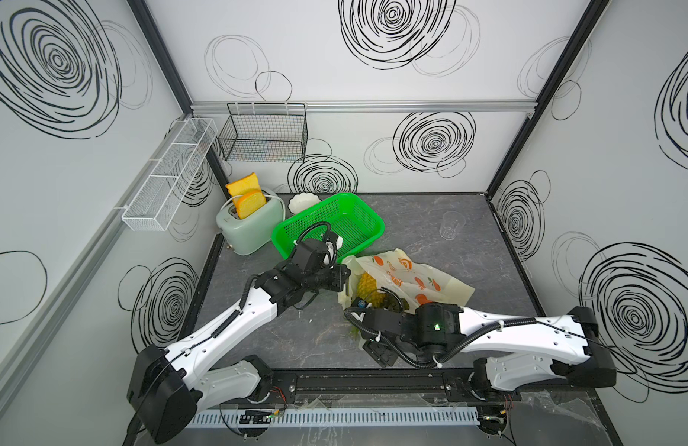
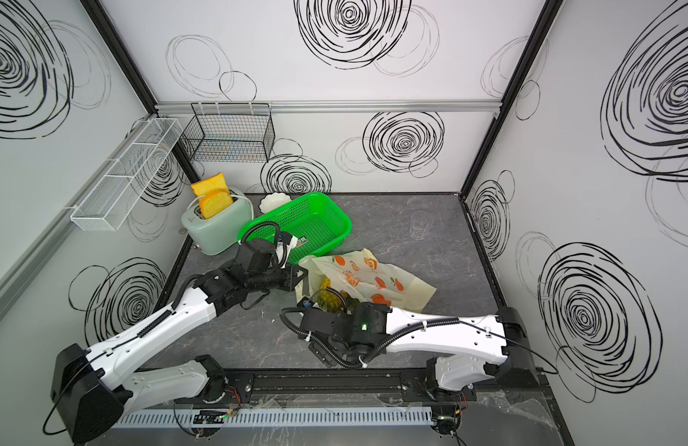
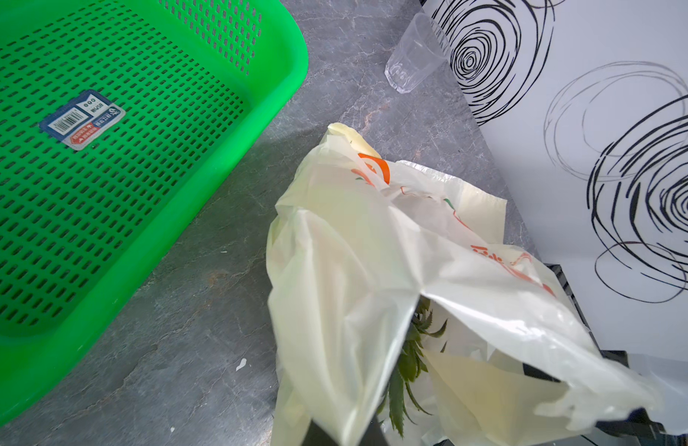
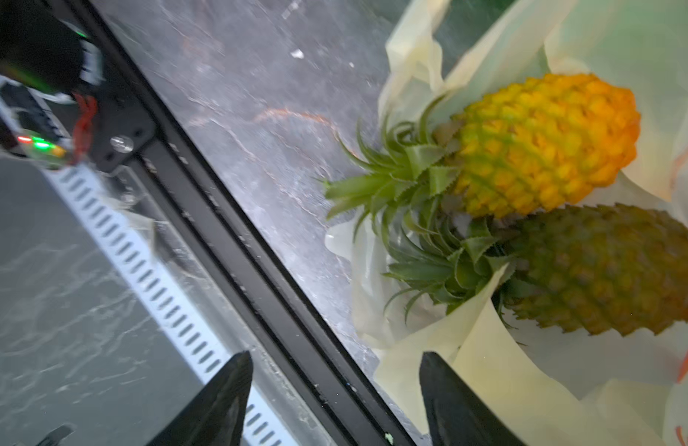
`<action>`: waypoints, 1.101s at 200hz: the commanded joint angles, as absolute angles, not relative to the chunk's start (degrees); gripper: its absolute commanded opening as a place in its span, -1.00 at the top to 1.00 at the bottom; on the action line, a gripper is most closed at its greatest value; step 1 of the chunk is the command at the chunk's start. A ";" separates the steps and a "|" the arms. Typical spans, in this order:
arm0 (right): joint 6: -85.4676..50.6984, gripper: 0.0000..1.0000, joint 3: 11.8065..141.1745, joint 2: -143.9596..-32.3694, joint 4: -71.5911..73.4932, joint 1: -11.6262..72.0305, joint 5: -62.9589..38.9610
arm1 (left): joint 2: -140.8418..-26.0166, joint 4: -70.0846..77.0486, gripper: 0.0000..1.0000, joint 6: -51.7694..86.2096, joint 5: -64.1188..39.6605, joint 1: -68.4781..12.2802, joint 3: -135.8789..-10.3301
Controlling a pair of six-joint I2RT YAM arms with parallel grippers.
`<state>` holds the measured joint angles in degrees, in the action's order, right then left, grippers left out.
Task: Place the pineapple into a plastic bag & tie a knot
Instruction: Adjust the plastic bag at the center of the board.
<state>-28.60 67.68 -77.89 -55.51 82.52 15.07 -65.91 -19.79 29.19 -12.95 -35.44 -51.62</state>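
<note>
Two white-and-black arms reach in from the front rail over a grey marbled surface (image 1: 470,239). The left arm (image 1: 226,328) stretches toward the middle, while the right arm (image 1: 520,328) lies low across the near side.

At the back left, a green perforated basket (image 3: 284,69) sits beside a mint-green toaster (image 1: 253,228) with two slices of toast standing in it.

The plastic bag (image 1: 419,282) lies on the surface just right of the basket, pale yellow with orange fruit prints, and its mouth faces the front left. Inside the mouth a yellow pineapple (image 4: 547,143) and a green-brown pineapple (image 4: 605,270) lie side by side and touching. Their leafy crowns poke out toward the rail.

The left pincer (image 1: 343,278) is clamped tight on the bag's rim and holds the film up so the mouth gapes. The right pincer (image 4: 334,401) stands wide apart with nothing between its fingers, one finger just beside the bag's near edge.

A clear tumbler (image 1: 450,226) stands well apart near the right wall.
</note>
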 commanded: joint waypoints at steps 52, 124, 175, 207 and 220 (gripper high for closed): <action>-30.92 -0.48 65.82 -84.62 -63.54 77.53 26.57 | -65.75 -17.31 1.00 30.03 -13.10 -34.94 -50.80; -31.89 0.45 65.92 -87.52 -64.00 76.18 27.16 | -65.85 -17.53 1.00 29.91 -12.64 -34.98 -50.98; -33.57 1.00 71.25 -82.47 -66.42 76.10 29.64 | -64.99 -18.24 1.00 30.84 -11.63 -34.80 -51.56; -33.75 1.00 79.22 -76.32 -66.74 75.46 31.99 | -65.24 -21.66 1.00 33.75 -11.35 -34.00 -55.54; -33.44 1.00 82.23 -73.24 -65.52 74.85 32.78 | -65.68 -23.92 1.00 34.73 -11.59 -33.54 -58.33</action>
<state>-31.99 76.55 -79.22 -64.27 76.01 28.73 -65.95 -21.63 31.53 -12.32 -34.59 -52.53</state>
